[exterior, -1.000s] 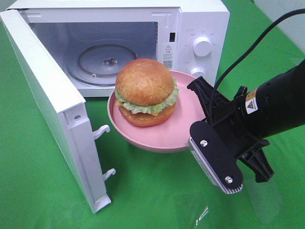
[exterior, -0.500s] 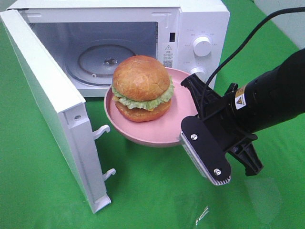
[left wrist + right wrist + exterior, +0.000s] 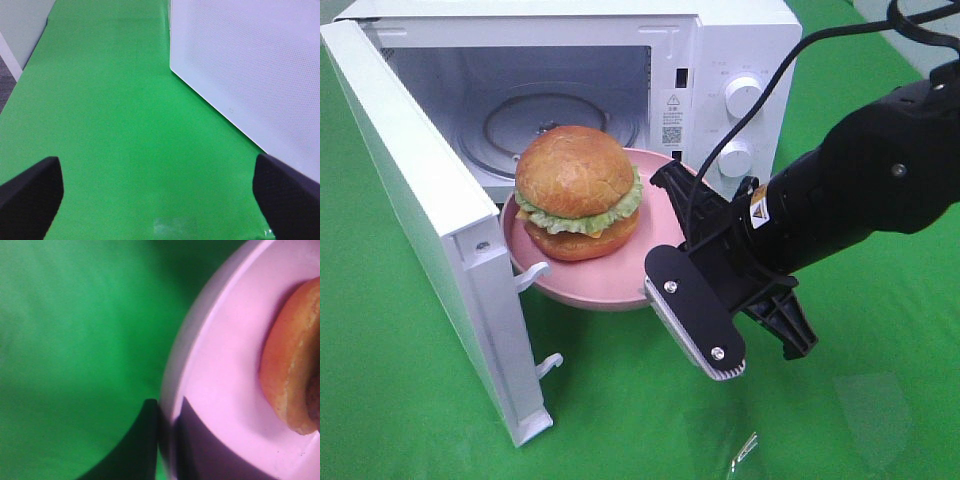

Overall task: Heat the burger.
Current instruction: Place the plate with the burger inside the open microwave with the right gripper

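The burger (image 3: 578, 190) is round, with a glossy golden-brown top bun, a frill of green lettuce, a sliver of yellow cheese and a darker bottom bun. It sits on the pink plate (image 3: 582, 296), toward the side away from the right gripper (image 3: 665, 268). The plate is held above the green cloth (image 3: 420, 400), just in front of the open microwave (image 3: 740, 40).

The right gripper's jaws are clamped on the plate's rim; the right wrist view shows one dark finger (image 3: 146, 440) under the rim and the other on its upper face.

There is one burger, one plate and one microwave with two knobs (image 3: 744, 97) and one glass turntable (image 3: 520, 115). The door (image 3: 410, 190) stands wide open on the left, with two latch hooks (image 3: 530, 277) on its edge. The plate's left rim is just beside the upper hook. The cavity behind the plate is open.

The left gripper (image 3: 157, 200) hangs over bare cloth beside a white dotted panel (image 3: 250, 65), its jaws wide apart with nothing between them.
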You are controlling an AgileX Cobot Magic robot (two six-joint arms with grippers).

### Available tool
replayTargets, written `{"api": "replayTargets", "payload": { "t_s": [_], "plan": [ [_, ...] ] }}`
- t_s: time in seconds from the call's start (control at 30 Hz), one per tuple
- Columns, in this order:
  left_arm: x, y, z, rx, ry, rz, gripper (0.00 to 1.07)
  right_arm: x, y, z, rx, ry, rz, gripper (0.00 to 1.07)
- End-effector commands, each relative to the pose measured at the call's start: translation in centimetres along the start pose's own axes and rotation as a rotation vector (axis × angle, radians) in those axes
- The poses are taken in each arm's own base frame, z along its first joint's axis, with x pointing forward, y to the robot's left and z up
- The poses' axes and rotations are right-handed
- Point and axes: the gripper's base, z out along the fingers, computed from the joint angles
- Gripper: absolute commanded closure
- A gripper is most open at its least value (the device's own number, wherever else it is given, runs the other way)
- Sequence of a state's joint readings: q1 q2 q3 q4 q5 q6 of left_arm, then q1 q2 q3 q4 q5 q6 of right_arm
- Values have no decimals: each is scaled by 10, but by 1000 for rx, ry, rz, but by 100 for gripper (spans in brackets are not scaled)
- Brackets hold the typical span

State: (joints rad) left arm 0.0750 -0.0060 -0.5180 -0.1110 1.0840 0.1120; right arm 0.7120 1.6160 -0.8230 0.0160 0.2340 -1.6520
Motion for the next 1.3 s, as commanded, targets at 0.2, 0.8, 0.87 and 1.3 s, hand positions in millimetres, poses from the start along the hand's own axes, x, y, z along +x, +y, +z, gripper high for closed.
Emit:
{"api": "replayTargets", "payload": {
  "t_s": [0.2, 0.8, 0.87, 1.3],
  "plan": [
    [0, 0, 0, 2, -18, 0, 12, 2, -31, 7, 110, 7, 1, 107],
    [0, 0, 0, 2, -18, 0, 12, 3, -54, 30, 107, 4, 4, 107],
    [0, 0, 0, 2, -18, 0, 12, 4, -58, 35, 106, 4, 6, 107],
    [0, 0, 0, 2, -18, 0, 12, 5, -70, 55, 106, 3, 17, 107]
  ]
}}
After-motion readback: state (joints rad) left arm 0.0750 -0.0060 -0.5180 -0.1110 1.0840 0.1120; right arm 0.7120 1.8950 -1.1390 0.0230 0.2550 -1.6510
